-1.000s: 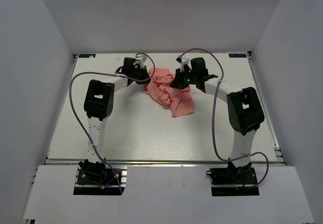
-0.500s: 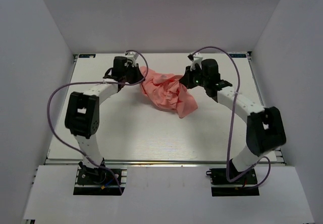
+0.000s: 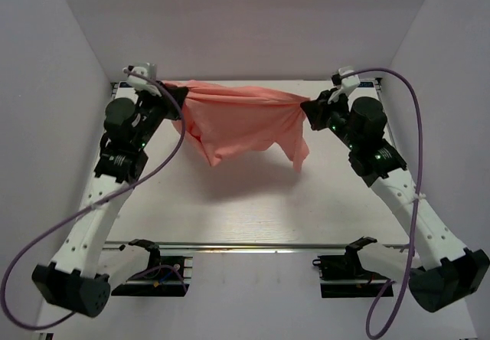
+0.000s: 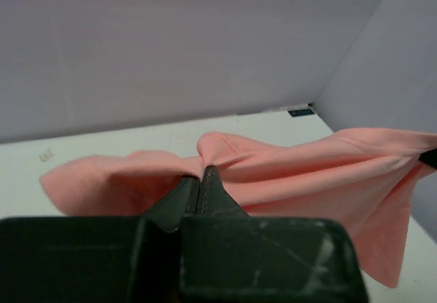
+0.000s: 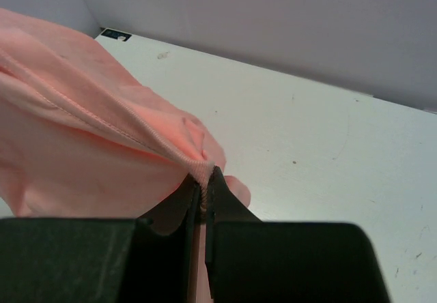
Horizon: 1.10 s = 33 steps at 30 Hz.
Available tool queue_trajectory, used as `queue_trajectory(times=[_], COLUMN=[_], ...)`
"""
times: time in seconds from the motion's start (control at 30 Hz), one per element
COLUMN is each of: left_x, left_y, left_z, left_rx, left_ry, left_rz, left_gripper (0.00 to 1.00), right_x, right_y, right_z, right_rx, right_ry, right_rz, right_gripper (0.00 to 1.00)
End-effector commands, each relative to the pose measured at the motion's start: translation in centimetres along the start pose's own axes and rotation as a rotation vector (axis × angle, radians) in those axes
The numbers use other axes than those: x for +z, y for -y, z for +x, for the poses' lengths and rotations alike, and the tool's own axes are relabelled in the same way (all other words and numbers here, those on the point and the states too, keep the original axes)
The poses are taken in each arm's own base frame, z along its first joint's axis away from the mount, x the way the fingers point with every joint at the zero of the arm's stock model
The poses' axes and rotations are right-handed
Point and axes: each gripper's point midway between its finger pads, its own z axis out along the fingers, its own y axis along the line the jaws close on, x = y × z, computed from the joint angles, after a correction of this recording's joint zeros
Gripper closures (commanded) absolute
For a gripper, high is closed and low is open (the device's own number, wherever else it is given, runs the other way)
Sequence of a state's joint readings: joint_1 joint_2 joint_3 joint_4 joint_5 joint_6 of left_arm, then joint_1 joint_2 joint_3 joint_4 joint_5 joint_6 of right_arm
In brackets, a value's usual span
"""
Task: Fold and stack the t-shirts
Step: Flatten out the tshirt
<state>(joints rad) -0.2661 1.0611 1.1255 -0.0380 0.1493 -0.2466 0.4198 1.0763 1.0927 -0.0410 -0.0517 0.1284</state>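
The salmon-pink t-shirt (image 3: 237,122) hangs stretched in the air between my two arms, above the far half of the white table (image 3: 230,202). Its top edge runs taut from side to side and the body sags down to a point at the lower right. My left gripper (image 3: 174,89) is shut on the shirt's left end; in the left wrist view the t-shirt (image 4: 287,166) bunches at the left gripper (image 4: 202,172). My right gripper (image 3: 308,106) is shut on the right end, where a ribbed hem of the t-shirt (image 5: 82,146) is pinched in the right gripper (image 5: 205,173).
White walls enclose the table on the left, back and right. The shirt's shadow falls on the tabletop beneath it. Purple cables (image 3: 413,148) loop off both arms. The arm bases stand at the near edge.
Both arms have risen and spread apart toward the back corners. The shirt went from a crumpled heap on the table to a stretched sheet hanging in the air. The right gripper closed on the cloth.
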Motion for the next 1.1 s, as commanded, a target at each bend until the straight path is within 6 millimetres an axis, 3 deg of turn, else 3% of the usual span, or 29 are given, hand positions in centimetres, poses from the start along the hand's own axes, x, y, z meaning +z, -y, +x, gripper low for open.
queue_trajectory(times=[0.0,0.03,0.13,0.17,0.23,0.37,0.43,0.53,0.63,0.77,0.83,0.93,0.97,1.07], left_x=[-2.8,-3.7,-5.2,-6.1,-6.9,-9.0,-9.8,-10.9,-10.8,-8.0,-5.3,-2.3,-0.3,2.6], left_y=[-2.0,-1.6,-1.1,-0.6,-0.1,1.5,1.7,2.0,2.4,1.7,1.1,0.2,-1.1,-4.0], left_z=[-2.7,-3.6,-5.6,-7.0,-8.0,-10.1,-10.4,-11.0,-10.9,-8.0,-4.8,-1.5,1.3,5.3], left_rx=[0.032,0.045,0.06,0.062,0.064,0.083,0.083,0.063,0.057,0.024,0.005,-0.008,-0.027,-0.037], left_ry=[0.074,0.096,0.136,0.168,0.186,0.237,0.24,0.253,0.248,0.16,0.078,-0.015,-0.084,-0.156], left_rz=[-0.143,-0.138,-0.139,-0.131,-0.118,-0.065,-0.064,-0.068,-0.042,-0.04,-0.029,-0.027,-0.061,-0.135], left_gripper=[1.0,1.0,1.0,1.0,1.0,1.0,1.0,1.0,1.0,1.0,1.0,1.0,1.0,1.0], right_x=[-2.6,-3.9,-5.3,-6.6,-8.7,-11.5,-12.9,-13.3,-12.6,-10.2,-8.4,-4.9,-4.0,-0.6], right_y=[1.2,0.9,0.7,0.4,-0.5,-3.0,-3.2,-3.5,-3.8,-2.9,-2.5,-1.3,-0.6,1.7], right_z=[-3.3,-4.8,-6.5,-7.5,-9.8,-12.3,-13.5,-13.4,-12.4,-10.2,-8.2,-4.2,-2.8,1.7], right_rx=[-0.01,-0.019,-0.04,-0.053,-0.057,-0.098,-0.096,-0.087,-0.075,-0.024,0.0,0.035,0.066,0.101], right_ry=[0.058,0.098,0.142,0.176,0.242,0.324,0.368,0.366,0.343,0.282,0.23,0.129,0.095,-0.016], right_rz=[0.092,0.089,0.096,0.088,0.062,-0.05,-0.049,-0.062,-0.087,-0.059,-0.056,-0.026,0.011,0.1], right_gripper=[1.0,1.0,1.0,1.0,1.0,1.0,1.0,1.0,1.0,1.0,1.0,1.0,1.0,1.0])
